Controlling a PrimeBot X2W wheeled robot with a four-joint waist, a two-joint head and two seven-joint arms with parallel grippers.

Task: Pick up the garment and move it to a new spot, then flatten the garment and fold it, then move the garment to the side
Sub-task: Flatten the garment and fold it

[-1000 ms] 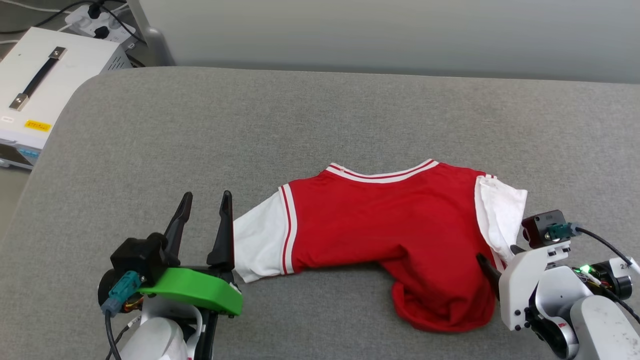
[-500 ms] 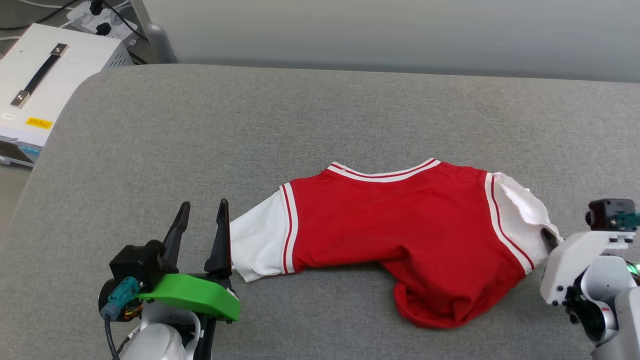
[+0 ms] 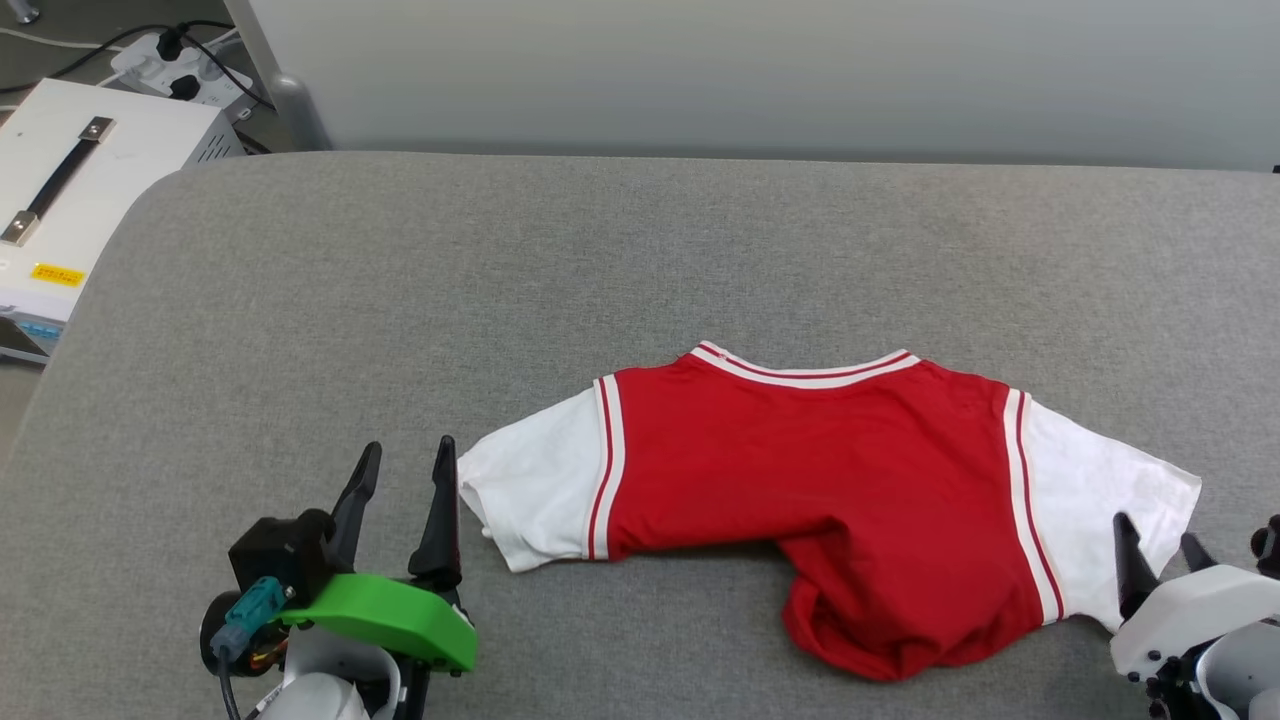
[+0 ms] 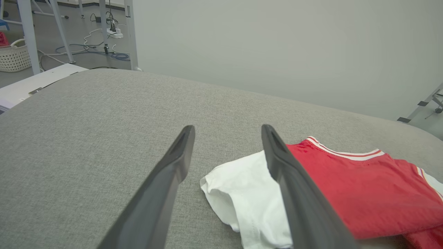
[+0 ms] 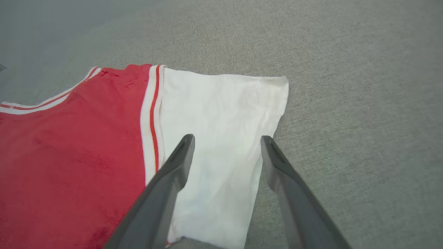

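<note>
Mid-flattening, the garment (image 3: pixel 820 490) lies on the grey cushion (image 3: pixel 400 280), left gripper (image 3: pixel 409 445) and right gripper (image 3: pixel 1153 530) wide and empty at its sleeves (image 3: pixel 535 495); the bunched hem (image 3: pixel 880 655) likely needs pulling straight next.

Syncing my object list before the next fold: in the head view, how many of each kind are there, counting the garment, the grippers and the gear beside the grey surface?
Garment: 1, the garment
Grippers: 2, the left gripper and the right gripper
White box with a handle: 1, the white box
Power strip: 1, the power strip
Total: 5
</note>
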